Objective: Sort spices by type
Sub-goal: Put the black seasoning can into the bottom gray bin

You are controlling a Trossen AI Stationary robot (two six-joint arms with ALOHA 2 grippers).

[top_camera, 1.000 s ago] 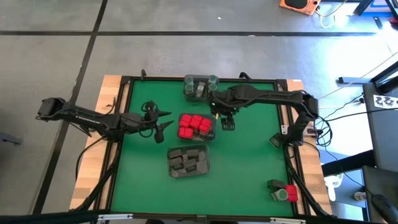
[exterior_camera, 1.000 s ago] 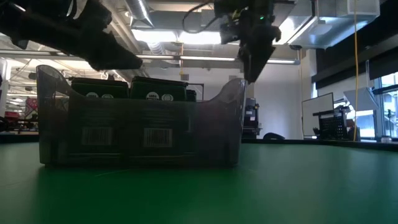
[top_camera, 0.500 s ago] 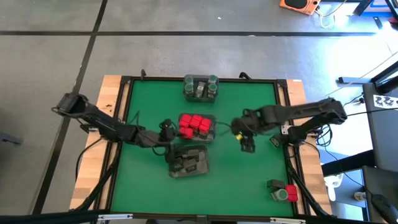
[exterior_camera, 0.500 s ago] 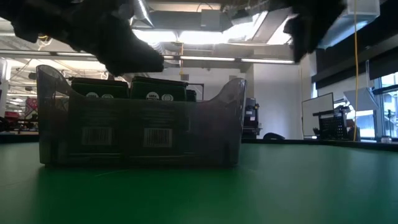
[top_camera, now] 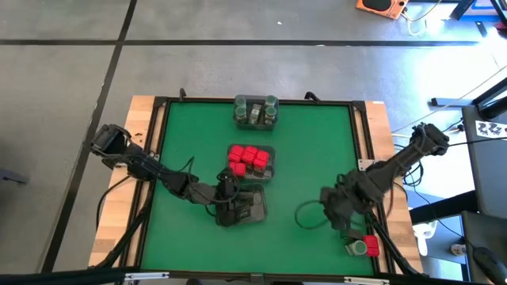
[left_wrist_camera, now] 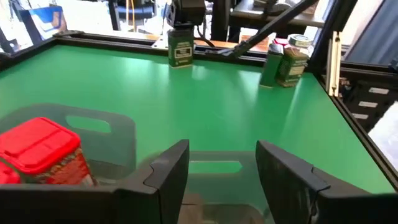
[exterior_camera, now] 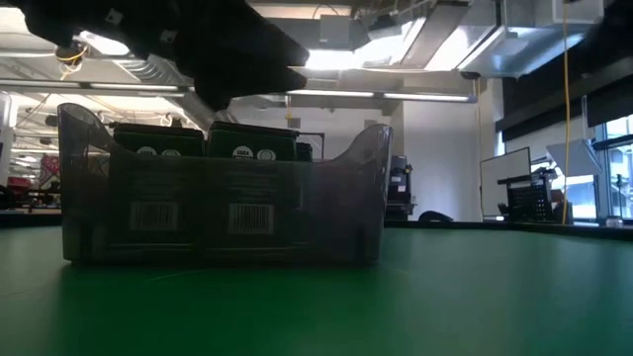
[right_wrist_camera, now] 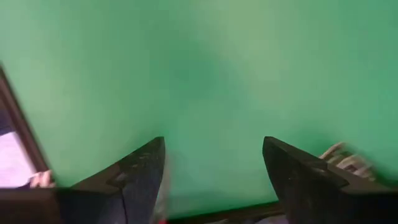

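Left pincer [top_camera: 230, 207] spread and empty, well over clear tray [top_camera: 257, 210] of dark grey blocks [top_camera: 242, 207] near counter [top_camera: 309, 158] front. Right pincer [top_camera: 342, 224] parted, holding nothing, apparently well above bare green surface beside green-lidded jar [top_camera: 360, 248] and red container [top_camera: 371, 241] at front right corner.

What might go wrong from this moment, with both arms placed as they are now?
1. The left gripper hangs open over the tray of dark blocks; coming down, a finger might catch the tray wall and shove it.
2. The right gripper, open and empty, is close to the leftover containers at the table's corner; a careless approach could tip one or push it toward the edge.
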